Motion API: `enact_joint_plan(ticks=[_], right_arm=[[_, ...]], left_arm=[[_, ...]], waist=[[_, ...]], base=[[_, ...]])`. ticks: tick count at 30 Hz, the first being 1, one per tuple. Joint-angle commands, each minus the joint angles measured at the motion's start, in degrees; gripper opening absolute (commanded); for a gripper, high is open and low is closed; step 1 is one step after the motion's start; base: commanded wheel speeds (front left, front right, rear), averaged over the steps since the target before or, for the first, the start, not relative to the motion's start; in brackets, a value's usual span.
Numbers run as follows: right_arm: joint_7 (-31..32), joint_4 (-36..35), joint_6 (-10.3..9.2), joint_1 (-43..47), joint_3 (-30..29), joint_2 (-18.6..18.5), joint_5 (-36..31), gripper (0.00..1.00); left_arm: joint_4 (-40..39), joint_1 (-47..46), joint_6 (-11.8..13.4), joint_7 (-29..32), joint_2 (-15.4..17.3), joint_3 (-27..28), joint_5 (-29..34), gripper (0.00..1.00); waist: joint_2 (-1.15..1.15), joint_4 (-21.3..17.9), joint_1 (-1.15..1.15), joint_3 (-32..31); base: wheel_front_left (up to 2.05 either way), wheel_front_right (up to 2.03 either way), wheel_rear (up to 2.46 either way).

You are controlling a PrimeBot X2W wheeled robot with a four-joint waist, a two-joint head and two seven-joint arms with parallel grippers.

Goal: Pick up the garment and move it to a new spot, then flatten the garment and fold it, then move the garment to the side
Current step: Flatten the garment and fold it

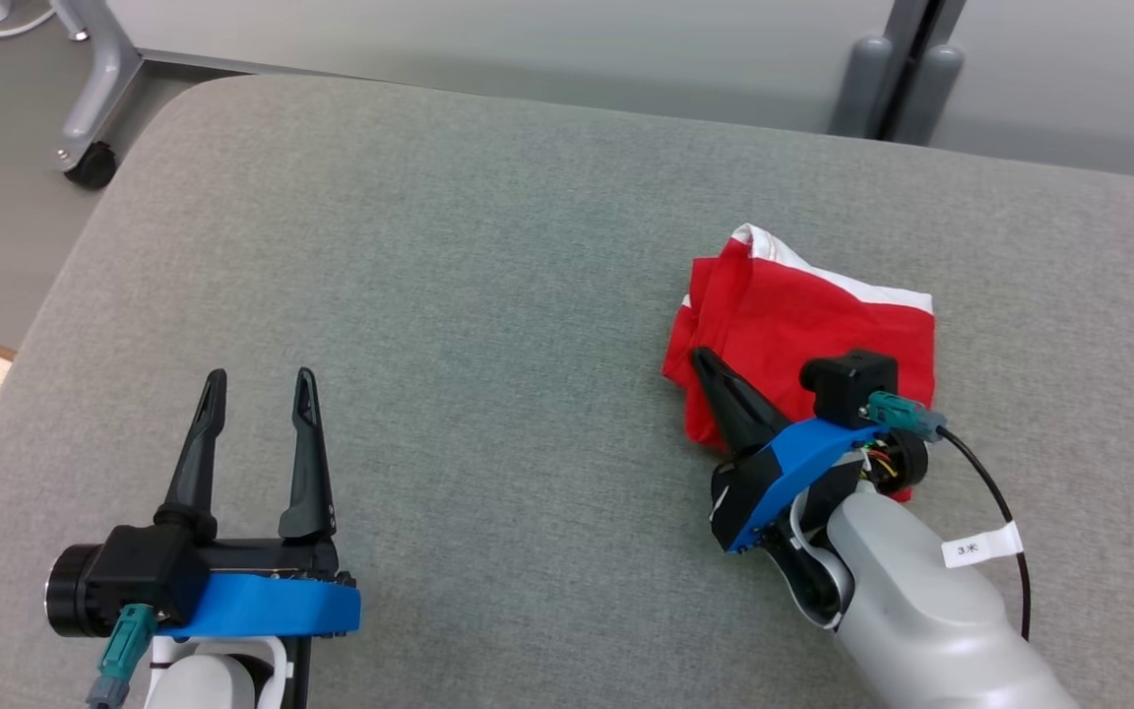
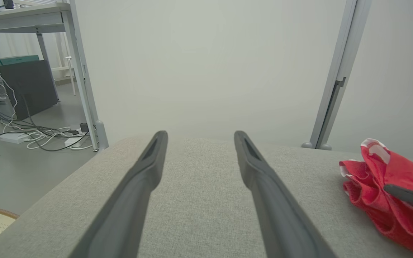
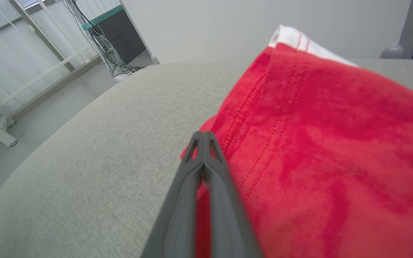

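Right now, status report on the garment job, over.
Left end effector open, holding nothing. Right end effector shut, tips on red garment's edge. Garment bunched, not flat. No obstruction seen.

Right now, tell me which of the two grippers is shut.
The right gripper: its two fingers are pressed together, tips at the edge of the red garment. The left gripper differs, its fingers spread well apart over the grey surface.
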Motion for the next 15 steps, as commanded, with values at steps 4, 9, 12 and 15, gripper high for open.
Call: enact_joint_plan(ticks=[4,9,12,15], right_arm=[[-0.2,-2.3,0.02,-1.1,-0.1,-0.2,-0.4,0.0],[-0.2,-6.7,0.01,0.5,-3.6,-0.3,-5.2,0.0],[-0.2,-9.8,0.01,2.5,-6.6,-1.2,-8.8,0.0],[-0.2,-13.2,0.01,4.6,-9.2,-2.7,-11.5,0.0]], left_arm=[[-0.2,0.0,0.4,-0.2,-0.1,0.6,0.3,1.0],[-0.4,0.6,0.1,-0.2,0.0,1.4,0.9,1.0],[-0.2,0.7,0.0,-0.2,0.4,2.0,1.3,1.0],[-0.1,1.0,0.0,-0.2,0.7,2.5,1.6,1.0]], waist=[[0.0,-1.9,0.0,-0.8],[0.0,-5.4,0.0,-2.4],[0.0,-8.0,0.0,-3.5],[0.0,-10.5,0.0,-4.9]], base=[[0.0,0.0,0.0],[0.0,0.0,0.0],[0.0,0.0,0.0],[0.0,0.0,0.0]])
